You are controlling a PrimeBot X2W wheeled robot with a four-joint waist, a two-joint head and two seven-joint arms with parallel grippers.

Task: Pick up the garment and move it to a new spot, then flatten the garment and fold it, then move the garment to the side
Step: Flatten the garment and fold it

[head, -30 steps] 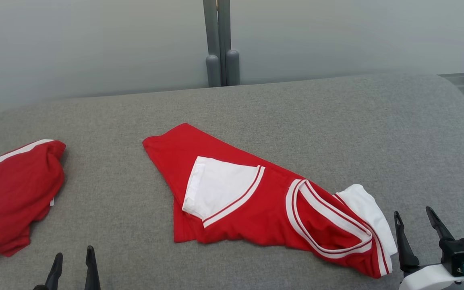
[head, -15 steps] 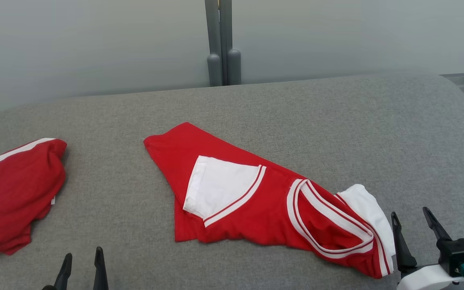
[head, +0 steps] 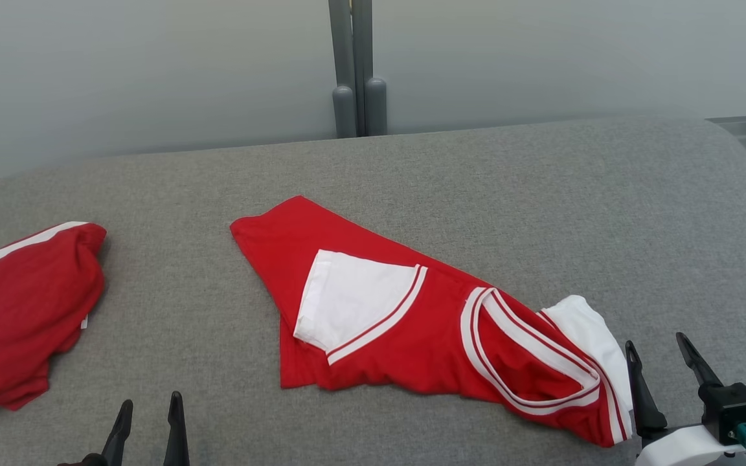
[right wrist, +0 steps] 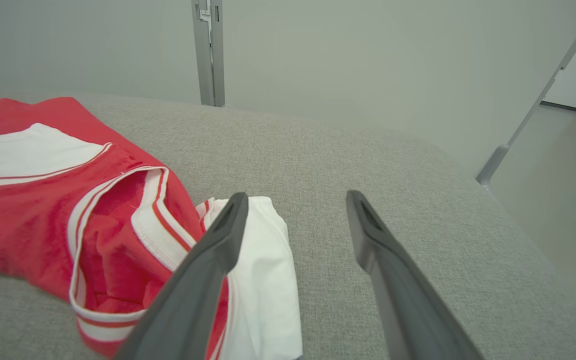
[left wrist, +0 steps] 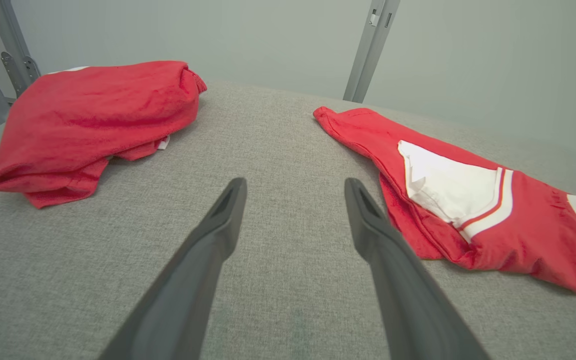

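In the head view the garment (head: 412,317), a red shirt with white sleeves and striped trim, lies slantwise on the middle of the grey padded table (head: 476,175). One white sleeve (head: 353,298) is folded over its chest and the collar (head: 528,362) points toward the near right. A second red garment (head: 23,310) sits bunched well apart at the far left, cut off by the edge of the picture. The left gripper (head: 151,404) shows at the bottom, fingers spread and empty, over bare table between the two garments. The right gripper (head: 655,343) is just beside the shirt's other white sleeve, also spread and holding nothing. Both wrists are cropped by the lower edge. The left wrist view looks along the parted fingers at bare cloth-covered table, with the shirt's hem end to the right and its collar end running out of the picture. In the right wrist view the left finger crosses in front of the outer white sleeve, so whether it touches the fabric cannot be told. This looks like the first step, with the pick-up not yet begun. The next move likely calls for the right gripper to come down on the sleeve or shoulder edge and pinch it, while the left travels over to the hem. How many layers lie underneath is hidden.
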